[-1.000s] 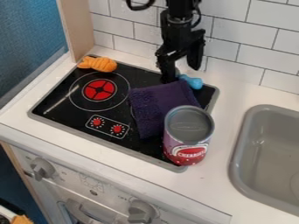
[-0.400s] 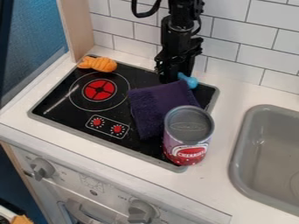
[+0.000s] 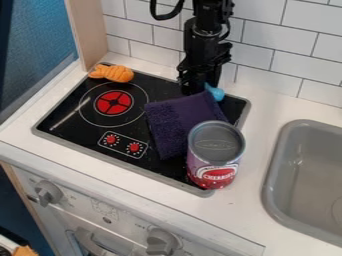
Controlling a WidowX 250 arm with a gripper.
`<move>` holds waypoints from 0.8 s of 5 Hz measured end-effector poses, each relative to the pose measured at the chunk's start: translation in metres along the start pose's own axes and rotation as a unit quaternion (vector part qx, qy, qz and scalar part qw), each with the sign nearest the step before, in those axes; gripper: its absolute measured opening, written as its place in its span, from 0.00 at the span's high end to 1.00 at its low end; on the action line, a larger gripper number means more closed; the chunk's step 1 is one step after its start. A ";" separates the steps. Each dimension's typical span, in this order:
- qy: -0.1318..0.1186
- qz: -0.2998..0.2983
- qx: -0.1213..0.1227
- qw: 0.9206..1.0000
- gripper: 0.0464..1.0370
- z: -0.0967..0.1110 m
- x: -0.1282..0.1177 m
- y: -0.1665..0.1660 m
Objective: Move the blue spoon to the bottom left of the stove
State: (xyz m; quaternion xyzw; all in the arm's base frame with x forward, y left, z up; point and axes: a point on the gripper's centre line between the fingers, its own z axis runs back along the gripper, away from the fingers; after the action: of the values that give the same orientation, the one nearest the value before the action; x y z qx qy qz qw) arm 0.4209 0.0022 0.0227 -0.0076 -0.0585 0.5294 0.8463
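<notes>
Spoon: blue, rounded (image 3: 215, 92); black glossy stove (image 3: 67, 111), far edge, toward right corner.
Claw: black two-finger gripper (image 3: 201, 88), drawn together, clamped on spoon.
Cloth: purple, folded (image 3: 175, 120); beside spoon.
Can: red-purple, metal-topped (image 3: 215, 155); near right corner, upright.

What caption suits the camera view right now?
Robot gripper beside the blue spoon at a toy stove's back, behind a dark purple cloth and a can.

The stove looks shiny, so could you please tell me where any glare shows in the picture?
Camera view: a thin pale streak, likely a reflection, slants across the picture-left part of the stove; the sink shows a softer sheen inside.
</notes>
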 end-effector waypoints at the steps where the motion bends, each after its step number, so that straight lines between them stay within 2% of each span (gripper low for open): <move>1: -0.011 0.010 0.000 1.000 0.72 0.003 0.003 0.001; 2: -0.031 0.023 -0.048 0.998 0.72 0.042 0.010 0.000; 3: -0.067 0.030 -0.060 0.995 0.72 0.068 0.019 0.017; 4: -0.081 0.093 -0.056 0.991 0.72 0.077 0.034 0.040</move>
State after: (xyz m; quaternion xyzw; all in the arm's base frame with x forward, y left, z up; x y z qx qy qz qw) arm 0.3919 0.0468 0.0992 -0.0174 -0.1555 0.6007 0.7840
